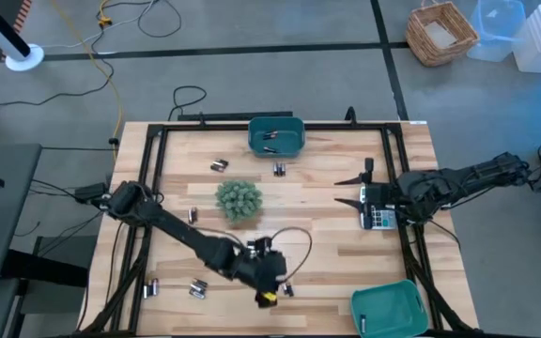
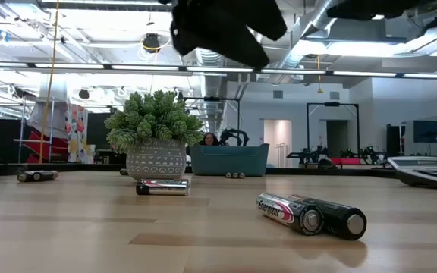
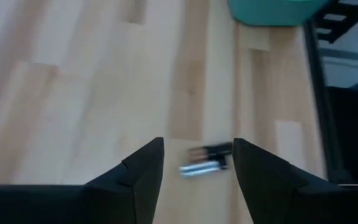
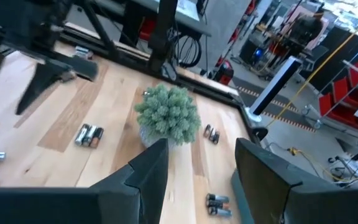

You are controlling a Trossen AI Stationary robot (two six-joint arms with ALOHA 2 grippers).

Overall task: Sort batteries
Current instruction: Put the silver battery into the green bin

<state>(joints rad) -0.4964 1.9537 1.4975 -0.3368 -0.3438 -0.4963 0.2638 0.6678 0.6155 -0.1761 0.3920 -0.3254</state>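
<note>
Honestly, quite a bit can't be made out. The teal bin (image 3: 272, 9) is cut off by the left wrist view's edge. The two batteries (image 3: 205, 160) are blurred there. In the low view, the calculator (image 2: 431, 171) is clipped at the picture's edge, and the far bin (image 2: 230, 159) is partly hidden by the plant (image 2: 154, 125).

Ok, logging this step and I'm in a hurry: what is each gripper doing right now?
Left gripper: open, empty, fingers over a pair of batteries.
Right gripper: open, empty, high above the calculator.
</note>
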